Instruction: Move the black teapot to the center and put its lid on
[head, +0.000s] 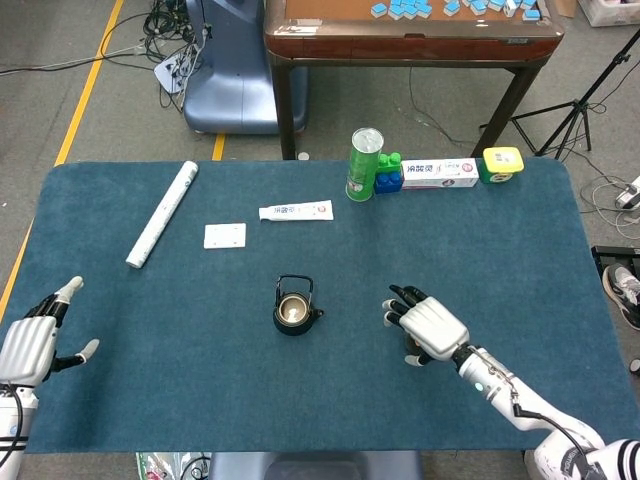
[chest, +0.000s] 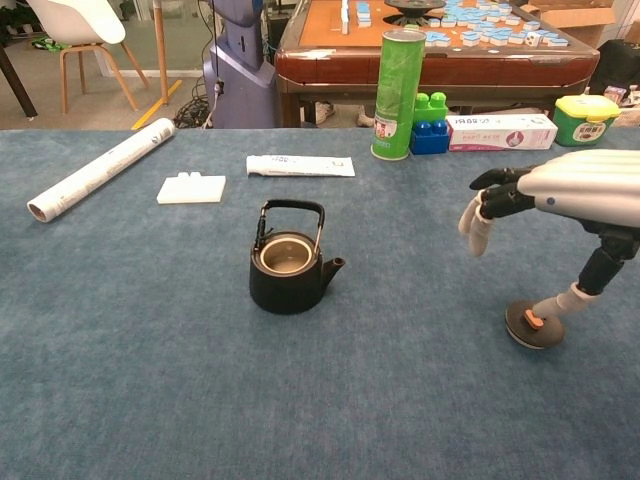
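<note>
The black teapot stands upright near the table's middle, lidless, its handle raised and its spout pointing right. Its black lid with an orange knob lies flat to the right of the pot. My right hand hovers palm down over the lid with fingers spread, hiding it in the head view. In the chest view the right hand is above the lid and its thumb reaches down to the knob. My left hand hovers open at the table's left edge, far from the pot.
Along the far edge stand a green can, blue and green blocks, a toothpaste box and a yellow-lidded tub. A toothpaste tube, a white block and a paper roll lie at back left.
</note>
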